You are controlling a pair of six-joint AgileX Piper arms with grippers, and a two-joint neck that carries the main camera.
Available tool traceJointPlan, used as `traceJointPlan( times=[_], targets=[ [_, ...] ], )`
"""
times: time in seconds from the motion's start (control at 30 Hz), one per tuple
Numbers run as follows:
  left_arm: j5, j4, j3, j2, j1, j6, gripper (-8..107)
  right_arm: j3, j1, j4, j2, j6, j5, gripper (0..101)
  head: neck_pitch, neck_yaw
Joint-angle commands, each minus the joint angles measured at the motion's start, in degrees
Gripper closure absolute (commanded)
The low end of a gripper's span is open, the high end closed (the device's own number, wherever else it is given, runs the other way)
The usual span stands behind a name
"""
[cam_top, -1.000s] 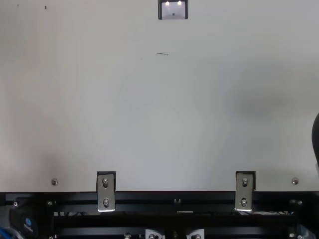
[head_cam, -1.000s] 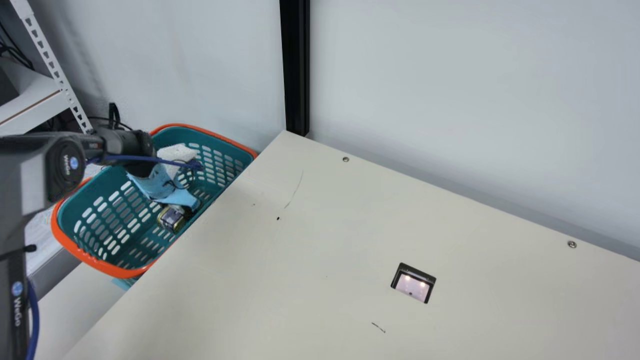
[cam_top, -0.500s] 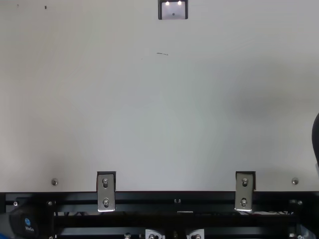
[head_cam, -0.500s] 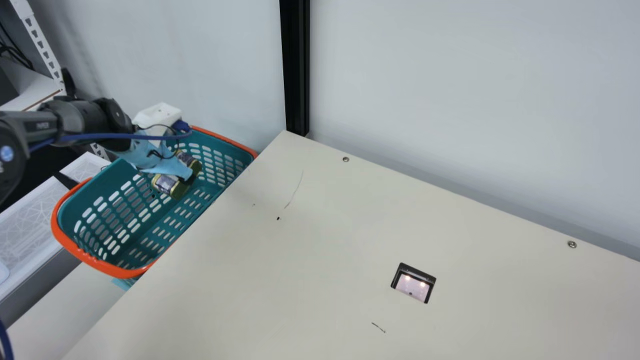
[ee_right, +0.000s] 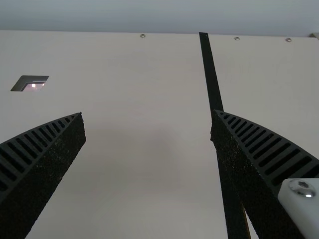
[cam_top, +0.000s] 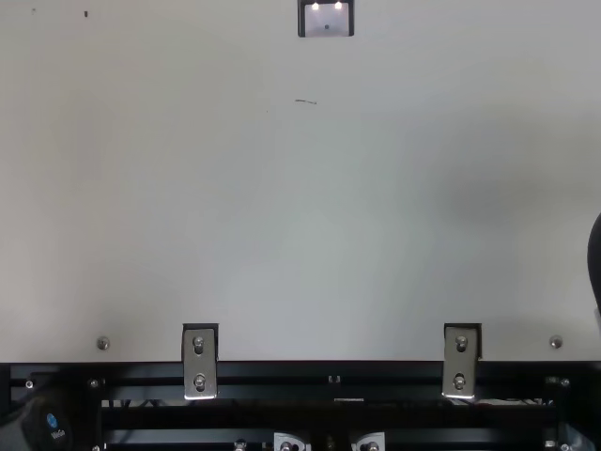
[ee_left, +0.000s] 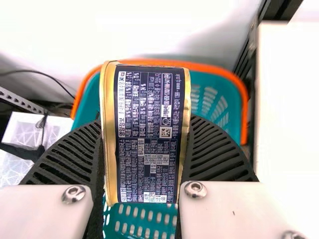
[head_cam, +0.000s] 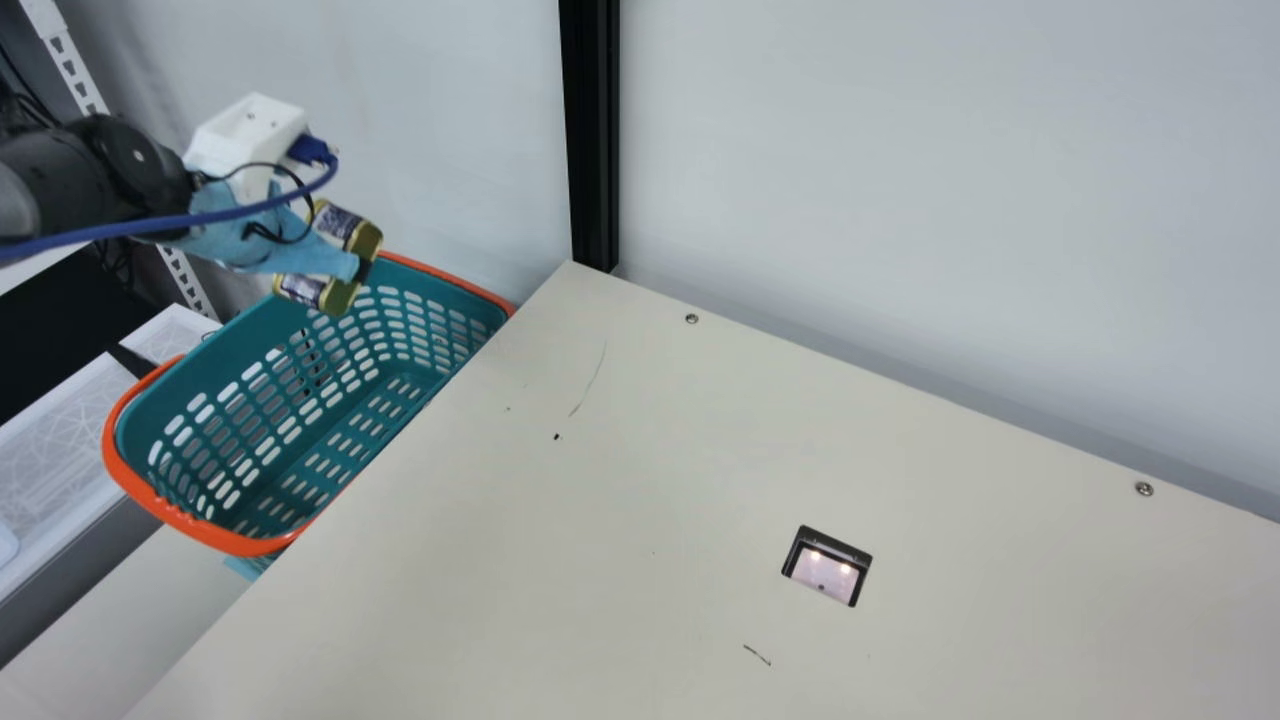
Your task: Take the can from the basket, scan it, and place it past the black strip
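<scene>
We'd call this a robotics lab: robot arm [head_cam: 60, 180], black rails [cam_top: 272, 372] with bolted brackets [cam_top: 199, 365] along the table [cam_top: 329, 235], scanner window [head_cam: 825, 572] set into it, slotted shelf upright [head_cam: 70, 60], cable [ee_left: 30, 71] near a plain wall [head_cam: 900, 200].

Orange-rimmed oblong teal plastic basket [head_cam: 190, 525] sits L of flat cream surface [head_cam: 600, 560]; black-framed square scanner window [head_cam: 828, 570] set in it, btwn basket & long black strip [ee_right: 212, 79]; flat pale-grey wall [head_cam: 900, 200] behind.
</scene>
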Motion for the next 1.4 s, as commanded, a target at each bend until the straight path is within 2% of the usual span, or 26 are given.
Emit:
traceJointPlan(
  times=[0.0,0.2,0.4,0.8,0.9,0.93,1.0,1.37],
  targets=[
    [0.94,1.01,0.29,-4.22,-0.45,-4.15,89,0.00,0.00,0.00,0.00,0.00,0.00,0,-1.69,0.71],
    [7.85,4.14,0.99,-10.55,-2.66,-12.61,89,0.00,0.00,0.00,0.00,0.00,0.00,0,-1.69,0.71],
    [16.98,5.73,1.40,-16.20,-5.42,-19.31,89,0.00,0.00,0.00,0.00,0.00,0.00,0,-1.69,0.71],
    [38.62,-1.21,0.28,-22.79,-6.39,-26.24,89,0.00,0.00,0.00,0.00,0.00,0.00,0,-1.69,0.71],
    [38.11,1.26,0.56,-25.16,-6.75,-26.55,89,0.00,0.00,0.00,0.00,0.00,0.00,0,-1.69,0.71],
    [37.65,-1.08,0.43,-24.17,-6.39,-26.62,89,0.00,0.00,0.00,0.00,0.00,0.00,0,-1.69,0.71],
    [38.96,-0.60,0.54,-25.16,-6.68,-26.62,89,0.00,0.00,0.00,0.00,0.00,0.00,0,-1.69,0.71],
    [38.85,-0.65,0.54,-25.21,-6.68,-26.62,89,0.00,0.00,0.00,0.00,0.00,0.00,0,-1.69,0.71]
  ],
)
